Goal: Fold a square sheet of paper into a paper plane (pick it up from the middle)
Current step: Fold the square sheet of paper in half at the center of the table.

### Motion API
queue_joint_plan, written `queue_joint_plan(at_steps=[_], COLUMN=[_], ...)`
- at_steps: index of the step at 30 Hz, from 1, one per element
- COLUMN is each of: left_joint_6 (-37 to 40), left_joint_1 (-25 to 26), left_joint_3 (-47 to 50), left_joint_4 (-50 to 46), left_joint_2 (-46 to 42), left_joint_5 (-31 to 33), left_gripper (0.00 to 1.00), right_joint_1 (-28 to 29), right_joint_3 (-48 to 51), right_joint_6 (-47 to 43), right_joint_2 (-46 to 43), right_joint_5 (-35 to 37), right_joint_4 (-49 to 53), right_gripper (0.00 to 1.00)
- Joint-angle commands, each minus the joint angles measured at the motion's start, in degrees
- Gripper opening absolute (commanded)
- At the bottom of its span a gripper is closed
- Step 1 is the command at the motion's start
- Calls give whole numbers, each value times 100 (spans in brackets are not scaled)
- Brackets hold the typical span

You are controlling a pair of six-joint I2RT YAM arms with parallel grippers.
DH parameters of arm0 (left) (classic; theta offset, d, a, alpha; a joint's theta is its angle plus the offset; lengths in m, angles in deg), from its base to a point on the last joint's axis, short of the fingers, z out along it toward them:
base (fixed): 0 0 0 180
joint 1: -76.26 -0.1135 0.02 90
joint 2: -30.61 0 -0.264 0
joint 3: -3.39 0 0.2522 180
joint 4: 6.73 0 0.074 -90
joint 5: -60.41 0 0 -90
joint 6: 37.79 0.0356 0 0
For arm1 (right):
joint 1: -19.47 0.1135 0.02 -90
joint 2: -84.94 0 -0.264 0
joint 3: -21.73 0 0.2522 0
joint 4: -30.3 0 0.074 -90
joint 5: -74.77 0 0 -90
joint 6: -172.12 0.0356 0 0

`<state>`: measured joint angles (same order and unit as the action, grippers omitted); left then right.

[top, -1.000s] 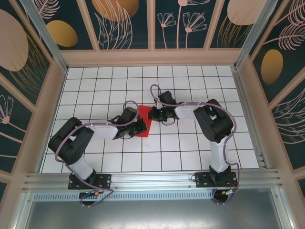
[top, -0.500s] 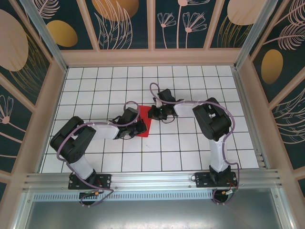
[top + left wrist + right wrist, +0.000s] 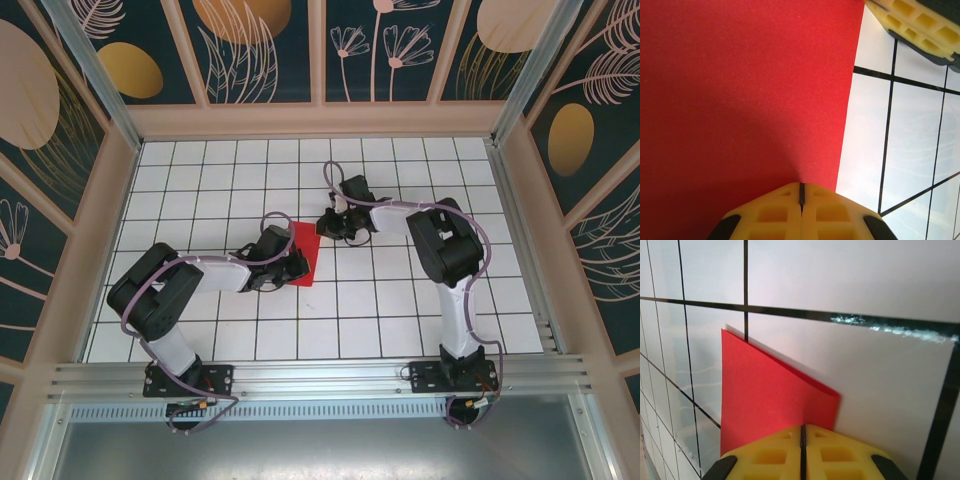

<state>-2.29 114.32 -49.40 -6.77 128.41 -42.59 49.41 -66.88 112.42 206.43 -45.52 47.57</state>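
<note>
The square sheet of paper is a narrow bright red shape near the table's middle. My left gripper rests on its left side. In the left wrist view the red paper lies flat under my left gripper, whose jaws are shut tip to tip with nothing between them. My right gripper is at the paper's far right corner. In the right wrist view my right gripper is shut and presses on the folded red paper, which casts a shadow on the tiles.
White tiles with black grid lines surround the paper. Wooden walls with patterned panels close in the back and both sides. The right gripper's yellow fingers cross the top right of the left wrist view.
My right gripper has moved a little toward the far wall, staying at the paper's far corner. The left arm has not moved.
</note>
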Motion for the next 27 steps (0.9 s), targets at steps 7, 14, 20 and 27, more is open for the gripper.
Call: queue_joint_plan(at_steps=[7,14,20,27], left_joint_6=[40,67,222,501], left_joint_1=[95,92,91,95], left_joint_3=[336,315,-2,-445], left_joint_4=[-730,-704,-749,-954], left_joint_2=[235,165,-279,-935], left_joint_5=[51,69,101,511], left_gripper=[3,3,6,25], right_joint_1=[-281,-301,-186,191], right_joint_3=[-469,-759,-554,334], right_joint_6=[-89,44,173,439], right_joint_2=[440,444,-245,-1267], right_joint_5=[1086,1301,1689,1876], right_joint_4=[261,379,333,158], right_gripper=[13,13,14,23])
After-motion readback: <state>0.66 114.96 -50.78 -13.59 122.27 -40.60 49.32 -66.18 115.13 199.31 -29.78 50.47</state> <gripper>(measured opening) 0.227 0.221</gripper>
